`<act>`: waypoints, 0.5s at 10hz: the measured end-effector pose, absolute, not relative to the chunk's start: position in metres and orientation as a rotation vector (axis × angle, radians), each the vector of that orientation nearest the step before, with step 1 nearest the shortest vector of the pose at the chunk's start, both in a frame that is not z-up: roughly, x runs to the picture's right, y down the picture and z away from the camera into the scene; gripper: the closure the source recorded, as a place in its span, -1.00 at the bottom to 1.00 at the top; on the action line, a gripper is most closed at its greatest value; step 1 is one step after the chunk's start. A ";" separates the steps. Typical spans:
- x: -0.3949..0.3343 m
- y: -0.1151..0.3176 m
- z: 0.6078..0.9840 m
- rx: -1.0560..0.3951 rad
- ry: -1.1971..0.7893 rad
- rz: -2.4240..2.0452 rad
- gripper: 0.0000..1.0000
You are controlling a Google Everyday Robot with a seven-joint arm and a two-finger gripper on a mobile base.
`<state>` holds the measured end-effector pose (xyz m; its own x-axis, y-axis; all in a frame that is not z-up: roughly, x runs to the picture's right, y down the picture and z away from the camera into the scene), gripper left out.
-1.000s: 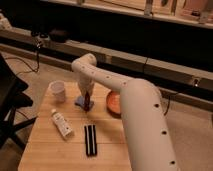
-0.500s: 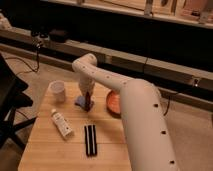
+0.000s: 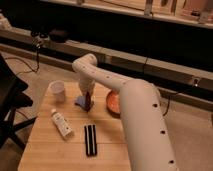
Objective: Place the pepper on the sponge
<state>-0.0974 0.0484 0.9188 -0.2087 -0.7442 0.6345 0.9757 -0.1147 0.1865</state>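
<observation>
The pepper (image 3: 89,102) shows to us as a short dark red streak right under the gripper (image 3: 88,98), at the right edge of the sponge (image 3: 80,102). Its long axis seems to stand close to upright, its lower end down at the sponge, though we cannot make out which end is the stem. We cannot tell whether the gripper is clamped on it or stands loose about it, nor whether the pepper touches the sponge. The sponge lies flat on the far half of the table (image 3: 45,150), between the cup (image 3: 58,90) on the left and the bowl (image 3: 113,101) on the right, apart from both. The arm (image 3: 135,115) comes in from the near right, crosses over the bowl's right side and covers the table's right part, so that edge is hidden from us. In front of the sponge we see bare wood, then the bottle (image 3: 62,123) lying aslant to the left and the black block (image 3: 90,139) lying with its length toward us, near the front edge. The near left corner is open wood. A dark chair (image 3: 10,100) stands just beside the table's left edge.
</observation>
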 end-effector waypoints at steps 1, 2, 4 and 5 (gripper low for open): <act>-0.097 0.049 0.919 -0.458 -0.685 -1.678 0.48; -0.096 0.050 0.920 -0.459 -0.689 -1.682 0.48; -0.096 0.050 0.919 -0.458 -0.690 -1.685 0.48; -0.096 0.050 0.919 -0.458 -0.692 -1.686 0.48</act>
<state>-0.0961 0.0499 0.9195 -0.2266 -0.7377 0.6360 0.9718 -0.1270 0.1989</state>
